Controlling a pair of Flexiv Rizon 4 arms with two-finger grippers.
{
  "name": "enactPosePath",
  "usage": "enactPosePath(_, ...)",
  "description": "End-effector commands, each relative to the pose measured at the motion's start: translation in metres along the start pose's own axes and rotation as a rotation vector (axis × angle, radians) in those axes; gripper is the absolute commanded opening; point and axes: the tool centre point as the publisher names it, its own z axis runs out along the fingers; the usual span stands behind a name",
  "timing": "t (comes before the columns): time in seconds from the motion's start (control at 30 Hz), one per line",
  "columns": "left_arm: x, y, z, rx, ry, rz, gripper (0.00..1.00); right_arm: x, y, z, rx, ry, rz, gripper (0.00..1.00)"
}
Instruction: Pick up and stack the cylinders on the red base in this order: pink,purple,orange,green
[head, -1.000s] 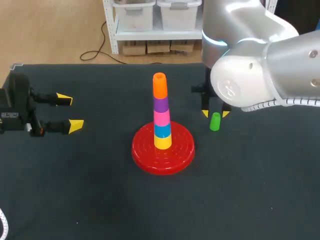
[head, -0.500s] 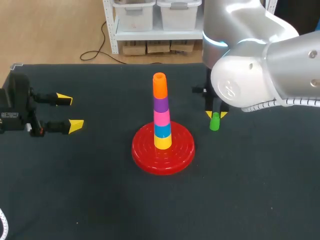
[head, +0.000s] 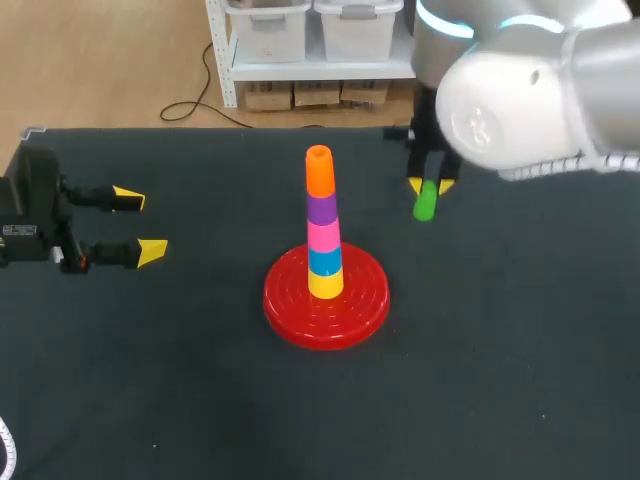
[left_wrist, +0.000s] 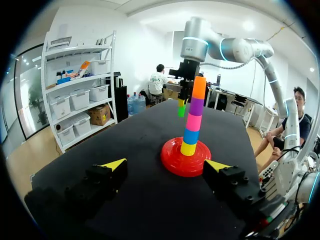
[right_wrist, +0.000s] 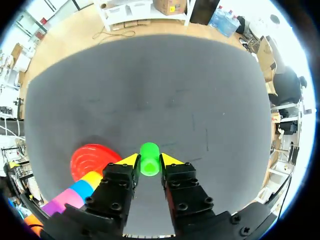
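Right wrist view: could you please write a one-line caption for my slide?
Right claw shut on the green cylinder, red base and its stacked cylinders beside it.

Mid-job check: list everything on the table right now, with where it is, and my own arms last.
table: one, black, under everything.
red base: one, red, near the table's middle.
yellow cylinder: one, yellow, lowest on the base.
blue cylinder: one, blue, on the yellow.
pink cylinder: one, pink, on the blue.
purple cylinder: one, purple, on the pink.
orange cylinder: one, orange, top of the stack.
green cylinder: one, green, gripped, to the right of the stack.
left fingers: two, yellow-tipped, open, at the table's left edge.
right fingers: two, yellow-tipped, closed on the green cylinder.
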Motion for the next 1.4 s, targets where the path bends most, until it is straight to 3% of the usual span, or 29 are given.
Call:
enactPosePath(0.03,0.002,0.0,0.002,-0.006,-0.009,0.004,1.0,0.005,0.0,-0.054,-0.006,-0.014,0.001,0.0)
enactPosePath(0.33,0.002,0.0,0.002,-0.006,-0.009,0.004,1.0,0.002,0.032,-0.132,-0.019,-0.08,-0.049,0.0)
enactPosePath(0.67,0.002,0.0,0.002,-0.006,-0.009,0.004,1.0,0.023,0.079,-0.195,-0.051,-0.098,-0.181,0.0)
enactPosePath(1.03,0.002,0.0,0.002,-0.006,-0.009,0.004,1.0,0.058,0.118,-0.203,-0.055,-0.074,-0.281,0.0)
enactPosePath(1.4,0.002,0.0,0.002,-0.006,-0.009,0.004,1.0,0.075,0.131,-0.19,-0.043,-0.025,-0.321,0.0)
